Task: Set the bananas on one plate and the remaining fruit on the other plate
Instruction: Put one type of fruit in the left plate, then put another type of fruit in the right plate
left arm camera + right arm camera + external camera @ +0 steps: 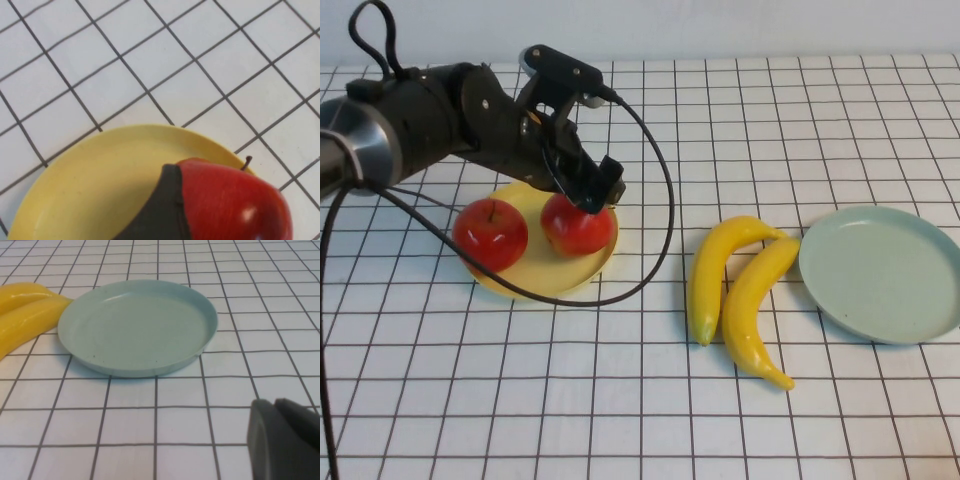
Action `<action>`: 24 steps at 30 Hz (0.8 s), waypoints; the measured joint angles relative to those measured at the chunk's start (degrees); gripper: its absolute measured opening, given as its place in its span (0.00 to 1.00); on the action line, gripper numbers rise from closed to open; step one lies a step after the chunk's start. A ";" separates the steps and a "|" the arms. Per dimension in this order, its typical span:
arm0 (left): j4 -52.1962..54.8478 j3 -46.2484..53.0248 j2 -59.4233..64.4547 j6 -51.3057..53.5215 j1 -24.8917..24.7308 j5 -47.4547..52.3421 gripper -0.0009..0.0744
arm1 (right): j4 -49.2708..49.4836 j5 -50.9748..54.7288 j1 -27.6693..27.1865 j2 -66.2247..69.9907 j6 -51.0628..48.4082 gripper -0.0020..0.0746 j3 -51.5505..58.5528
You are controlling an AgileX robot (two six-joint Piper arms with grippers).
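Note:
Two red apples sit on the pale yellow plate (pixel 560 270) at the left. My left gripper (pixel 592 190) is down over the right apple (pixel 578 225) and open. The other apple (pixel 490 233) lies free on the plate's left side. In the left wrist view one dark finger (pixel 165 210) shows beside the apple (pixel 235 200) over the yellow plate (pixel 100 175). Two yellow bananas (pixel 712 275) (pixel 760 305) lie side by side on the table just left of the empty pale blue-green plate (pixel 880 272). My right gripper (pixel 280 407) is shut and empty, low over the table near that plate (pixel 135 325).
The table is white with a dark grid. The left arm's black cable (pixel 660 200) loops over the table between the yellow plate and the bananas. The bananas' ends (pixel 30 315) touch the blue-green plate's rim in the right wrist view.

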 joint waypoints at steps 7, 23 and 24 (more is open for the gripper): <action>2.21 0.00 -5.13 0.35 0.12 2.48 0.90 | 0.00 0.00 0.00 0.00 0.00 0.01 0.00; -15.84 13.52 -31.88 13.15 0.12 8.26 0.14 | 0.00 0.00 0.00 0.00 0.00 0.01 0.00; -17.50 16.39 -34.23 12.77 0.12 6.66 0.10 | 0.00 0.00 0.00 0.00 0.00 0.01 0.00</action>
